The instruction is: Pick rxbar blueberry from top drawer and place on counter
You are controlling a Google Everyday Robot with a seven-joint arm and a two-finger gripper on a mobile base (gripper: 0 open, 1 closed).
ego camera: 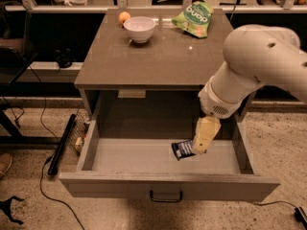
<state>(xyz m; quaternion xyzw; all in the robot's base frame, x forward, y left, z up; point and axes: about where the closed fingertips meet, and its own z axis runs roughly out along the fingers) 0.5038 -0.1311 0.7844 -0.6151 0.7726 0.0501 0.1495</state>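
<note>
The top drawer (168, 188) is pulled fully open below the counter (158, 56). The rxbar blueberry (182, 150), a small dark blue bar with white lettering, lies flat on the drawer floor right of the middle. My gripper (200, 146) reaches down into the drawer from the right on the big white arm (254, 66). Its cream tip sits at the bar's right end and covers that end.
On the counter stand a white bowl (139, 28), an orange fruit (124, 17) behind it, and a green chip bag (194, 18) at the back right. A black bar (61, 145) and cables lie on the floor left of the cabinet.
</note>
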